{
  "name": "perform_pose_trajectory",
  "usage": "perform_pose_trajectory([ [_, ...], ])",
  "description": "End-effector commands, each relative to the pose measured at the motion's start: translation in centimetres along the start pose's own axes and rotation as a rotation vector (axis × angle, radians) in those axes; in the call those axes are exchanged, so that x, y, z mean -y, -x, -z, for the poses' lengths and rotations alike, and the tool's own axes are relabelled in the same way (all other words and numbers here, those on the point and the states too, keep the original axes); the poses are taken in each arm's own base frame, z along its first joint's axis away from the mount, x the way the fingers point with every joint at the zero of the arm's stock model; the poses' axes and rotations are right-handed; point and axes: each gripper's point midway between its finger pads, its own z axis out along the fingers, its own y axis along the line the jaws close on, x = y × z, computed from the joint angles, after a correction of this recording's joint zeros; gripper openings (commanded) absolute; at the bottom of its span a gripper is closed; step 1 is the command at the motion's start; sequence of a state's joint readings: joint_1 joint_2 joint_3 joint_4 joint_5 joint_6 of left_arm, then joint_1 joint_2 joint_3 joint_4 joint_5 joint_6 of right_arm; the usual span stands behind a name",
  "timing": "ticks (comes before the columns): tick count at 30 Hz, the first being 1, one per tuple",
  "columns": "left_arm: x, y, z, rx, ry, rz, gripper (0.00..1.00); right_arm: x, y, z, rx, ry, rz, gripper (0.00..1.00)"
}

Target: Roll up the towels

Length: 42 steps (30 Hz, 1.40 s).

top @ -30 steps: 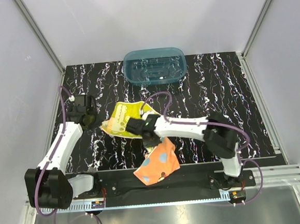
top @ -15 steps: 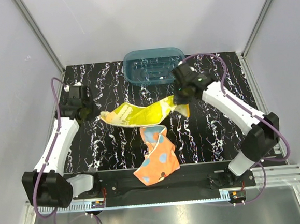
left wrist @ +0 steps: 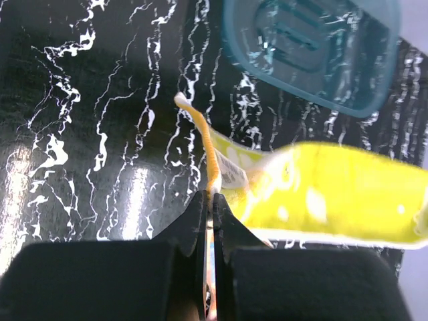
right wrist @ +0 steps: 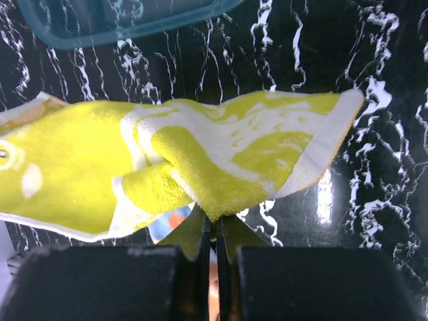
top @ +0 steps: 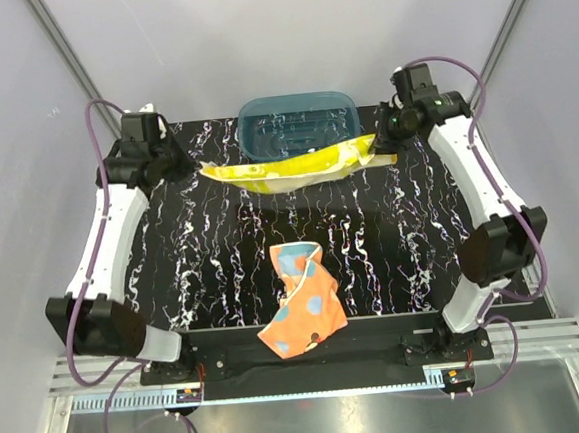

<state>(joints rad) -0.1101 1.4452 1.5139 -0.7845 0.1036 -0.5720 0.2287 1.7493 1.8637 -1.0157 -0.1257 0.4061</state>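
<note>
We have the left claw [left wrist: 209, 200] with jaws pressed together, pinching the yellow towel [top: 296, 168] by a thin corner. A narrow strip of hem sticks out ahead of the tips, and the rest of the cloth runs off to this claw's right.

The yellow towel spans claw to claw as one long band. It sags in the middle and is folded and bunched close to the right claw [right wrist: 215, 224]. We can't tell whether the sag touches the table [top: 421, 236].

The tub [top: 295, 100] sits just beyond the band, between the claws: ahead-right of the left claw, ahead-left of the right one. We see no contact with either claw.

The orange towel [top: 305, 311] lies crumpled on the table, well behind both claws near the arm bases and roughly midway between them. It is apart from the yellow towel, and neither claw touches it.

The right claw's jaws are clamped together on a fold at the yellow towel's other end. A white-bordered corner flares out to this claw's right, and the main cloth runs off to its left.
</note>
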Motion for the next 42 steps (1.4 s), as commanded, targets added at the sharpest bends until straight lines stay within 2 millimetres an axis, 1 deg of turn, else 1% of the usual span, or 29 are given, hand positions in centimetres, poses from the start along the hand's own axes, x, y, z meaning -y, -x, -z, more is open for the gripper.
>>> perform_pose_trajectory([
  [1,1.7,0.7,4.0,0.077,-0.097,-0.038,0.00,0.7,-1.8,2.2,-0.014,0.031,0.040,0.01],
  [2,1.3,0.1,4.1,0.076,-0.096,-0.036,0.00,1.0,-2.2,1.8,-0.009,0.037,0.033,0.04],
  [3,-0.1,-2.0,2.8,0.039,-0.077,-0.023,0.00,1.5,-3.4,1.2,-0.032,0.040,0.020,0.08],
  [4,-0.4,-2.7,3.4,0.047,-0.084,-0.019,0.00,2.8,-6.3,-0.1,-0.094,0.019,-0.016,0.14],
  [5,-1.4,-3.8,3.0,0.033,-0.063,-0.009,0.00,3.2,-7.0,-1.0,-0.093,0.022,-0.036,0.42],
  [6,-3.4,-6.6,1.5,-0.025,-0.020,0.012,0.00,3.9,-8.3,-1.8,-0.118,0.014,-0.060,0.54],
  [7,-4.2,-7.7,1.3,-0.039,-0.005,0.019,0.00,5.3,-10.9,-3.3,-0.167,-0.008,-0.094,0.72],
  [8,-5.3,-9.4,0.6,-0.074,0.018,0.026,0.00,6.3,-12.1,-3.9,-0.191,-0.033,-0.119,0.77],
  [9,-6.3,-10.5,0.1,-0.094,0.039,0.036,0.00,7.3,-12.9,-4.3,-0.198,-0.061,-0.140,0.79],
  [10,-8.2,-13.3,-0.9,-0.161,0.087,0.046,0.08,8.4,-14.6,-4.8,-0.229,-0.085,-0.171,0.80],
  [11,-9.1,-14.3,-1.2,-0.186,0.115,0.052,0.13,9.0,-14.6,-5.0,-0.216,-0.090,-0.195,0.81],
  [12,-9.9,-15.3,-1.4,-0.213,0.143,0.058,0.14,9.2,-14.9,-5.1,-0.221,-0.092,-0.203,0.82],
  [13,-11.0,-16.8,-2.0,-0.259,0.175,0.064,0.19,9.2,-15.0,-4.9,-0.216,-0.092,-0.211,0.82],
  [14,-11.5,-17.2,-2.2,-0.271,0.197,0.064,0.21,9.1,-14.9,-4.7,-0.213,-0.084,-0.217,0.82],
  [16,-12.4,-18.0,-2.5,-0.299,0.233,0.062,0.21,8.5,-14.6,-4.2,-0.204,-0.060,-0.228,0.83],
  [18,-12.9,-18.1,-2.6,-0.305,0.254,0.059,0.22,8.0,-14.6,-3.8,-0.199,-0.036,-0.231,0.83],
  [21,-12.8,-17.9,-2.7,-0.296,0.255,0.056,0.22,7.8,-14.9,-4.2,-0.199,-0.018,-0.237,0.84],
  [24,-12.9,-17.6,-2.7,-0.285,0.260,0.056,0.19,7.8,-15.1,-5.3,-0.221,0.000,-0.236,0.84],
  [26,-13.1,-17.5,-2.7,-0.279,0.272,0.054,0.16,7.7,-14.7,-6.1,-0.218,0.007,-0.227,0.84],
  [27,-13.3,-17.6,-2.7,-0.281,0.280,0.052,0.16,7.7,-14.4,-6.8,-0.225,0.001,-0.228,0.83],
  [29,-13.4,-17.6,-2.6,-0.287,0.285,0.049,0.16,8.1,-14.0,-7.7,-0.228,-0.021,-0.221,0.82],
  [30,-13.3,-17.5,-2.6,-0.285,0.284,0.044,0.20,8.2,-13.7,-8.5,-0.238,-0.033,-0.220,0.82],
  [31,-13.3,-17.6,-2.5,-0.290,0.282,0.043,0.24,8.3,-13.5,-8.9,-0.242,-0.040,-0.217,0.82],
  [33,-13.2,-17.3,-2.3,-0.276,0.276,0.039,0.39,8.6,-13.2,-10.0,-0.252,-0.053,-0.216,0.80],
  [35,-13.5,-17.3,-2.0,-0.260,0.289,0.039,0.47,8.8,-12.9,-10.7,-0.255,-0.066,-0.210,0.78],
  [37,-13.5,-17.3,-1.8,-0.249,0.288,0.050,0.51,9.1,-12.6,-11.7,-0.260,-0.080,-0.205,0.76],
  [38,-13.4,-17.2,-1.8,-0.242,0.286,0.059,0.51,9.2,-12.5,-12.3,-0.264,-0.089,-0.204,0.74],
  [39,-13.9,-17.1,-1.8,-0.229,0.309,0.059,0.51,9.3,-12.5,-12.6,-0.271,-0.092,-0.205,0.72],
  [42,-13.9,-17.0,-1.8,-0.220,0.310,0.067,0.52,9.4,-12.7,-13.8,-0.293,-0.094,-0.204,0.69],
])
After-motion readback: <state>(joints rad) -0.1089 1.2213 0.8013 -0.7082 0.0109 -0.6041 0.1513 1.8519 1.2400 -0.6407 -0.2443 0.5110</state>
